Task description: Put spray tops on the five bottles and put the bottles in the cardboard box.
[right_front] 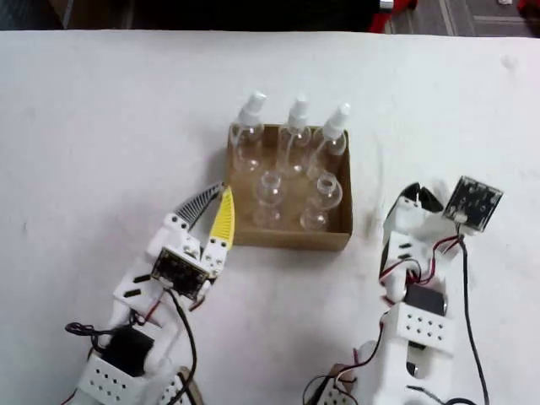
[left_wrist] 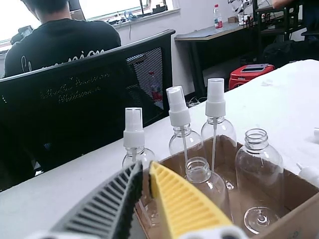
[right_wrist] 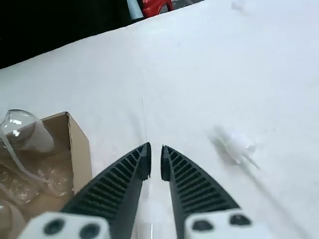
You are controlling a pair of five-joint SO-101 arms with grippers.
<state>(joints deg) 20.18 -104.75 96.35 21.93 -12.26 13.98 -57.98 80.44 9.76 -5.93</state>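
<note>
Box (right_front: 291,239) at table (right_front: 101,110) centre, five bottles (right_front: 270,191) inside, three with tops (right_front: 298,110), left gripper (right_front: 221,188) jaws together beside it, right gripper (right_wrist: 154,148) likewise

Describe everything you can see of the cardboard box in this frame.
The cardboard box is a shallow, open-topped brown tray with thin walls. It sits flat on the white table, ahead of and between the two arms. Five clear bottles stand inside: the far three carry white spray tops, and the near two are uncapped. The left gripper lies just off the box's near left corner; whether it touches the wall cannot be told.
</note>
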